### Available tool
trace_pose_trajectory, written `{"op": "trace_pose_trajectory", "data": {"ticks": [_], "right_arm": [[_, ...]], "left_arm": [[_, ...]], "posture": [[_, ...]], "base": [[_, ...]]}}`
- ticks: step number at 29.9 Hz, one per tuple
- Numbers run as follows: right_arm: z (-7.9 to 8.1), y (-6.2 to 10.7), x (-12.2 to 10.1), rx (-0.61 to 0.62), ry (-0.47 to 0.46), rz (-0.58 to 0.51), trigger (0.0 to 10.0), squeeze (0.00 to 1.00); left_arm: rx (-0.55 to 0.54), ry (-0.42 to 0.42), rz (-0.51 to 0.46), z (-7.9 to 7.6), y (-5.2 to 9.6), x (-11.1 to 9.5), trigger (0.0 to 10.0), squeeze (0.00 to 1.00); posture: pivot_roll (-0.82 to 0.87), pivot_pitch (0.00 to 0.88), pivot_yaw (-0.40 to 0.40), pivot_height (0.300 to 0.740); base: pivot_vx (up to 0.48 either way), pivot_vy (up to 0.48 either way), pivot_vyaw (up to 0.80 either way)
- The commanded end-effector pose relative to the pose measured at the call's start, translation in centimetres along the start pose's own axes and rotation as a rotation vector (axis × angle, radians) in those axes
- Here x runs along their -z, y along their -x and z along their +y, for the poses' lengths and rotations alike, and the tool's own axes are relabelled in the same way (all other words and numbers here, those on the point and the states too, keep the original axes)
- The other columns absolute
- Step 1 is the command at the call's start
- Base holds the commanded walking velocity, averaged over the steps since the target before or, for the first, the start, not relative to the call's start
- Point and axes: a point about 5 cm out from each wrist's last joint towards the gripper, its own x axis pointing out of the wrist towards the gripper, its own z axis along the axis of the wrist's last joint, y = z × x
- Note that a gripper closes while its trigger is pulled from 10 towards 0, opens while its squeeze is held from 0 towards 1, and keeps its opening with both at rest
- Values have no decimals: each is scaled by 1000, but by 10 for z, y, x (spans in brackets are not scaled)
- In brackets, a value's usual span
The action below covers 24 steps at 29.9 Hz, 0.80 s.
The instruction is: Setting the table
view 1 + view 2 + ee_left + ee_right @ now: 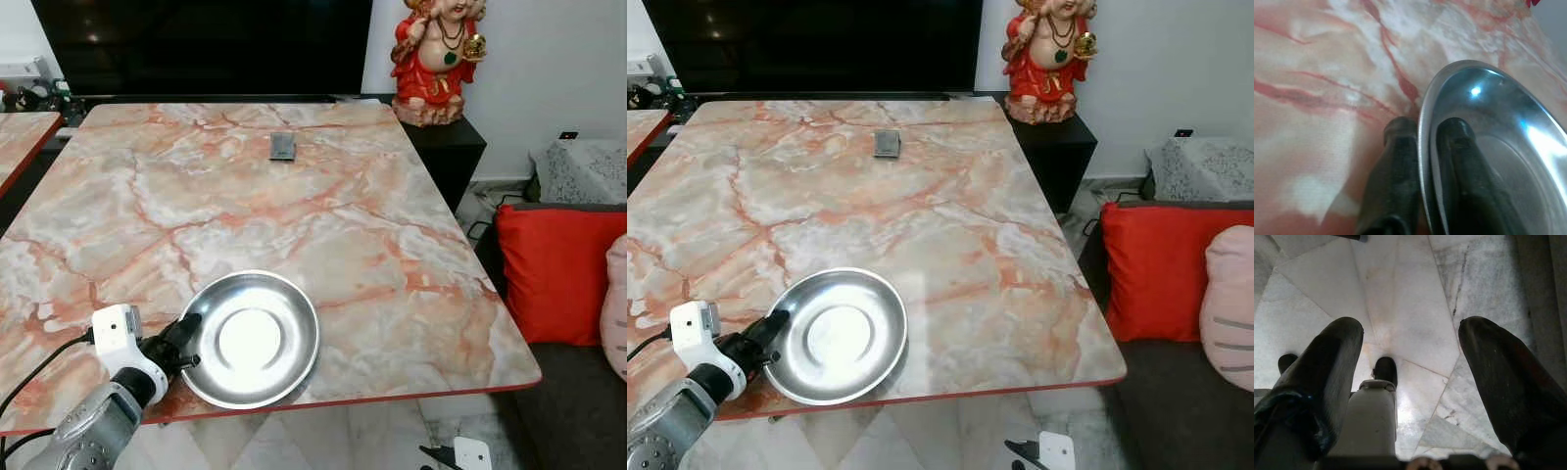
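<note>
Nearest to my head camera, my left gripper (186,345) is pinching the near-left rim of a round steel plate (253,338), one finger (1462,161) lying inside the bowl and the other under the rim. Being round, the plate is showing no long axis; it is facing upward and lying on the marble table (294,206) at its near edge. Farther across the table, a small grey rectangular object (282,146) is lying near the far edge. Beyond it a dark screen (206,44) is standing, with a red figurine (436,59) on a black cabinet (446,147) beside it. A red cushion (558,269) is resting to the right. My right gripper (1410,382) is hanging spread wide above a pale marble floor (1415,293).
</note>
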Motion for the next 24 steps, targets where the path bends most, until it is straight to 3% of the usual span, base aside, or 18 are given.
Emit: {"op": "trace_pose_trajectory", "data": {"ticks": [1, 9, 11, 12, 13, 21, 24], "right_arm": [[-5, 2, 9, 9, -3, 34, 10000, 0], [-5, 2, 10, 13, -5, 40, 10000, 0], [-3, 2, 9, 11, -4, 40, 10000, 0], [-3, 2, 9, 11, -4, 40, 10000, 0], [-2, 1, 9, 11, -3, 40, 10000, 0], [1, 1, 7, 6, 3, 38, 10000, 0], [3, 0, 6, 3, 5, 37, 10000, 0]], "left_arm": [[-2, -17, 19, -1, 1, 2, 10000, 710], [1, -23, 3, -1, 2, -1, 10000, 663], [7, -29, -26, -2, 3, -6, 10000, 353], [7, -29, -26, -2, 3, -6, 10000, 353], [11, -34, -53, -1, 4, -11, 10000, 0], [21, -34, -132, 2, 11, -26, 10000, 0], [23, -35, -215, 1, 15, -35, 10000, 0]], "posture": [[127, 104, -47, 740], [128, 106, -49, 740], [127, 106, -50, 740], [127, 106, -50, 740], [127, 106, -52, 740], [130, 109, -55, 740], [127, 109, -56, 740]], "base": [[0, 0, 0], [0, 0, 0], [0, 0, 0], [0, 0, 0], [0, 0, 0], [0, 0, 0], [0, 0, 0]]}}
